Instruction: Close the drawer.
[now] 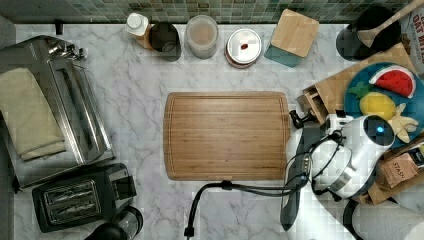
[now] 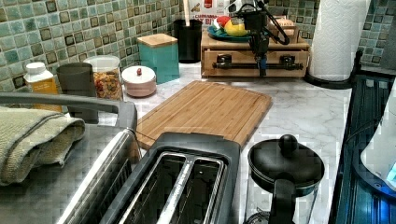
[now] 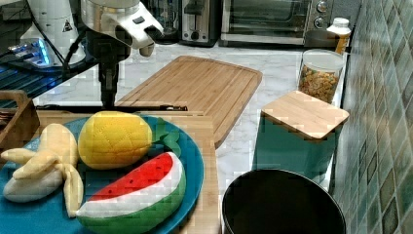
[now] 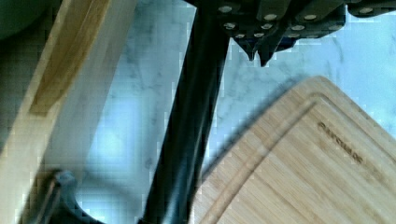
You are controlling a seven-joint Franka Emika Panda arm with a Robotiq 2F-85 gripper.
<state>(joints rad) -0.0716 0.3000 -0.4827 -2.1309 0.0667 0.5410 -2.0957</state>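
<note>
The shallow light bamboo drawer (image 2: pixel 256 57) with its long black bar handle (image 2: pixel 256 66) sits under the fruit plate at the counter's far end in the left view, almost shut, handle running crosswise, the black gripper (image 2: pixel 261 70) at mid-bar, finger state unclear.

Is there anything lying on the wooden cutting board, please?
No, the cutting board is bare in the top view, from rim to rim.
</note>
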